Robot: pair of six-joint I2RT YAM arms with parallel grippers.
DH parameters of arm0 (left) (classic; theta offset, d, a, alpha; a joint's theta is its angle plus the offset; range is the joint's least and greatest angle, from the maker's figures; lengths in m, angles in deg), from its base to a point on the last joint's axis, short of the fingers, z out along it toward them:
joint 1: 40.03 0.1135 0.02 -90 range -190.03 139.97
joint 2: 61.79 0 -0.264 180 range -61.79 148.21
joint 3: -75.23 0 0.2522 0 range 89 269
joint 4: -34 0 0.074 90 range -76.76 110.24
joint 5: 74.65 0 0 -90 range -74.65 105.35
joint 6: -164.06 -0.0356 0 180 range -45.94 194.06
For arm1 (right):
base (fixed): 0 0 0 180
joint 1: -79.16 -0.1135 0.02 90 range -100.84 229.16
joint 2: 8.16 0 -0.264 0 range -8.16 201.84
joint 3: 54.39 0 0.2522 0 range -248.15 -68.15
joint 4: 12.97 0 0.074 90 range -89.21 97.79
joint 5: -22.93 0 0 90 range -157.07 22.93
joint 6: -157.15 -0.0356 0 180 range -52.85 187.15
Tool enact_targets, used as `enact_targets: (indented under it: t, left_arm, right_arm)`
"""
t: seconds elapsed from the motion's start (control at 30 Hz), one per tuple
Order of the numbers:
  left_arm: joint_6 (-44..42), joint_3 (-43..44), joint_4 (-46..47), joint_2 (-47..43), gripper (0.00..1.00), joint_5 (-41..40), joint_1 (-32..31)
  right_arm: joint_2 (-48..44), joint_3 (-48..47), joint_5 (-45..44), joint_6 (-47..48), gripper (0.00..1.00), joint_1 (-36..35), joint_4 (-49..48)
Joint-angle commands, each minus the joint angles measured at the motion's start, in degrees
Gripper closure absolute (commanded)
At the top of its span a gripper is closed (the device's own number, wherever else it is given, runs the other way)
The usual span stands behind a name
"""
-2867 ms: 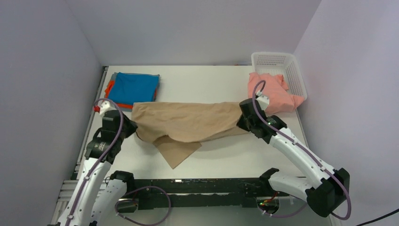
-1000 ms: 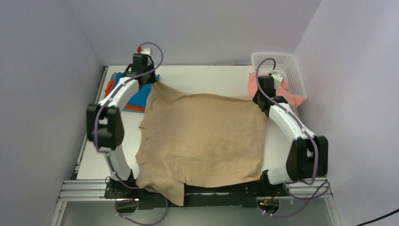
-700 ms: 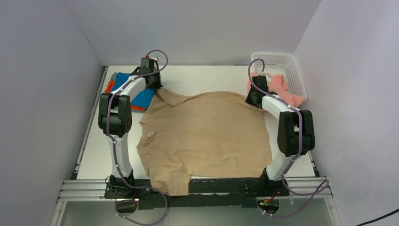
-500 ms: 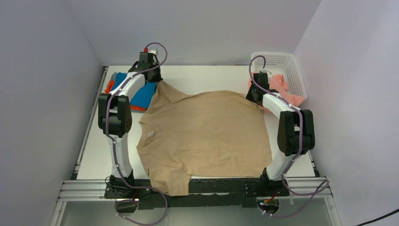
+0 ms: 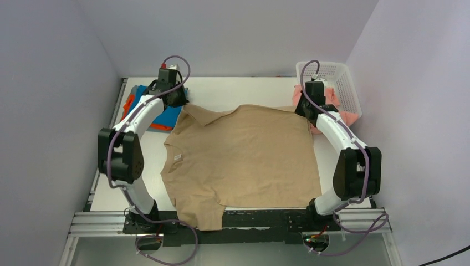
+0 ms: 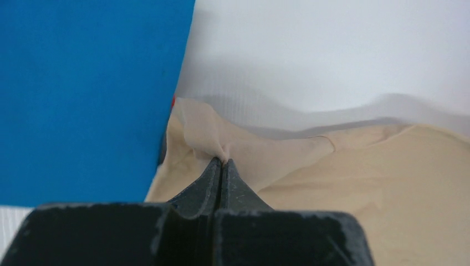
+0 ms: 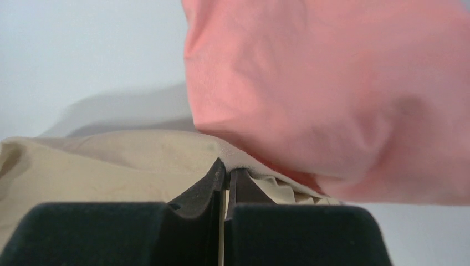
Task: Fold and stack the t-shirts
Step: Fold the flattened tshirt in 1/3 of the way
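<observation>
A tan-beige t-shirt (image 5: 244,158) lies spread nearly flat over the middle of the table, its near-left sleeve hanging over the front rail. My left gripper (image 5: 178,103) is shut on its far left corner (image 6: 206,138), pinching a small peak of cloth at the fingertips (image 6: 221,164). My right gripper (image 5: 304,110) is shut on the far right corner (image 7: 166,149), right against the salmon-pink t-shirt (image 7: 332,94). A folded bright blue t-shirt (image 5: 163,113) tops the stack at the far left, with orange (image 5: 129,102) showing beneath it.
A white lattice basket (image 5: 332,77) stands at the far right corner with the salmon-pink shirt (image 5: 341,113) spilling out of it. Grey walls close in on both sides. The black front rail (image 5: 260,219) runs along the near edge.
Both arms carried the tan shirt from a bunched hang near the front to the far side and laid it out flat. In the last half second the grippers shifted slightly, still gripping the corners.
</observation>
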Motion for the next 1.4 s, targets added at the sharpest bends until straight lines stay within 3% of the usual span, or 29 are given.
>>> enact_targets:
  t: [0.0, 0.57, 1.1, 1.27, 1.3, 1.37]
  left_arm:
    - [5.5, -4.8, -2.8, -8.9, 1.00, -3.3, -1.6]
    - [22.1, -25.3, -14.9, -33.9, 1.00, -10.6, -8.7]
    - [27.9, -43.0, -14.8, -43.9, 1.00, -4.5, -11.3]
    - [26.7, -43.9, -17.4, -41.1, 0.92, -4.6, -12.3]
    - [26.4, -44.3, -18.5, -41.3, 0.88, -4.0, -12.7]
    - [25.7, -45.9, -19.9, -43.2, 0.71, -2.5, -13.7]
  right_arm:
    - [-3.8, -0.2, -2.5, 2.4, 1.00, 0.3, 4.2]
    - [-7.2, -1.1, -8.4, 6.3, 1.00, 0.6, 12.9]
    - [-5.4, 0.9, -10.5, 7.3, 0.97, 0.7, 18.2]
    - [-5.0, 4.0, -14.3, 4.0, 0.90, 0.6, 20.6]
    - [-5.2, 4.5, -15.4, 3.4, 0.90, 0.7, 21.5]
    - [-5.9, 5.2, -17.0, 1.6, 0.86, 0.6, 23.6]
